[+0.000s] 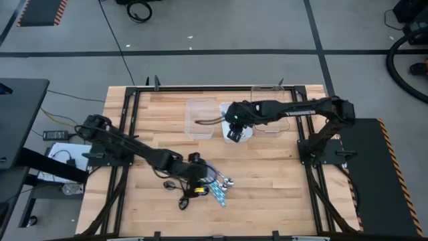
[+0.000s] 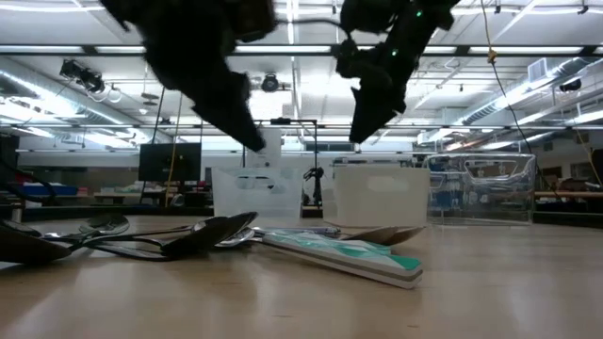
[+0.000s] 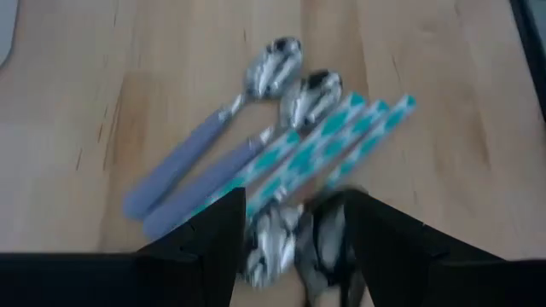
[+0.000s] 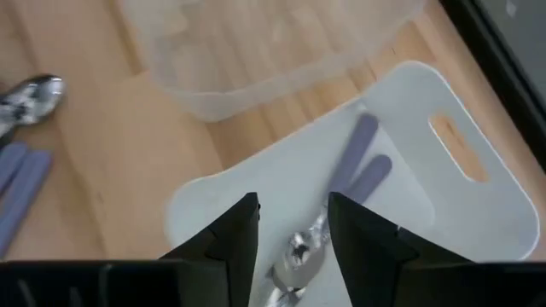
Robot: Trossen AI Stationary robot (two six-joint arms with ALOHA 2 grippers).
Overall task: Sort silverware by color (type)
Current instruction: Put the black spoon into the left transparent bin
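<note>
the right gripper [image 4: 293,226] hangs above the white tray [image 4: 478,222] with its fingers parted and nothing between them; two purple-handled spoons [image 4: 354,170] lie inside the tray, side by side and touching. their long axes run slantwise along the tray floor, bowls toward the gripper, handle ends toward the tray's handle slot.

the left gripper [image 3: 294,234] is half open and empty over the loose pile near the front of the table [image 1: 281,194]. there, two more purple-handled spoons [image 3: 192,166] lie parallel, bowls pointing away from the fingers, beside the teal-patterned spoons [image 3: 341,141], which fan out on nearly the same slant.

risk, as i judge it: the pile is tightly packed and partly overlapping, so closing here may catch two pieces of different colours, or nudge neighbours askew. a shiny bowl [image 3: 269,247] and a dark piece sit right between the left fingers, and i cannot tell which would be gripped.
</note>
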